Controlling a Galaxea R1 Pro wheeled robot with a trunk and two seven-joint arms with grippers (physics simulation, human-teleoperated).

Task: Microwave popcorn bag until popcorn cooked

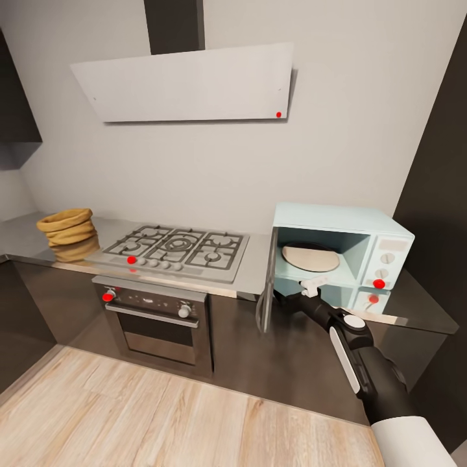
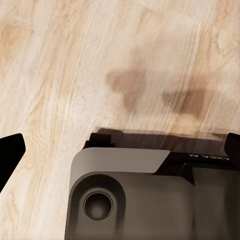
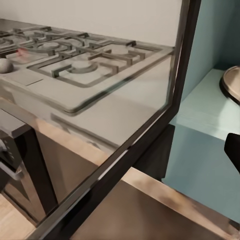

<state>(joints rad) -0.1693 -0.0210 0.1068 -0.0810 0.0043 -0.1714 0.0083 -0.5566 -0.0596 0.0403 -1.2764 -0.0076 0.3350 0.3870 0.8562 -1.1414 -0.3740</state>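
The popcorn bag [image 1: 67, 228], tan and crumpled with a rolled rim, is seen upright at the far left of the grey, glossy bench [image 1: 259, 259]. Well apart, at the bench's right end, the pale-blue microwave [image 1: 363, 250] is seen with its door swung wide open and a round turntable plate inside.

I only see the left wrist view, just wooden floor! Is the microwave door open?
Observer: Yes, the microwave has its door swung wide open.
Operator: Is the popcorn bag inside?
Observer: No, the popcorn bag sits on the countertop, left of the hob.
Operator: Where's the right tool?
Observer: The right tool is just in front of the microwave's opening.
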